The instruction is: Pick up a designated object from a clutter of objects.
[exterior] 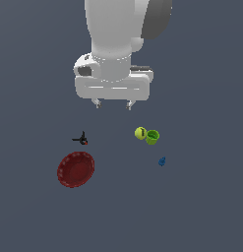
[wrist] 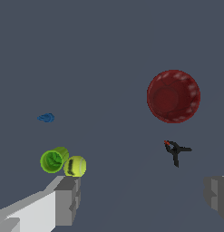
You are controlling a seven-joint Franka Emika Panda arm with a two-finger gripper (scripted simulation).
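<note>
- The end effector (exterior: 113, 104) hangs above the grey desk (exterior: 201, 206), its two fingers spread wide apart and gripping nothing.
- The designated object, a tiny dark blue lump (exterior: 162, 161), lies alone on the desk toward the exterior view's right, near the green cup (exterior: 152, 137) but apart from it, and well clear of the fingers.
- The cup sits touching or just beside the yellow-green ball (exterior: 140, 133); in the wrist view the pair appears just past one fingertip (wrist: 68, 199).
- A dark red round plate (exterior: 75, 169) rests on the exterior view's left, with the small black clamp (exterior: 82, 140), marked by a red spot, close by but not touching it.
- The wrist view shows the blue lump (wrist: 46, 118) apart from the cup (wrist: 52, 160) and ball (wrist: 75, 166).
</note>
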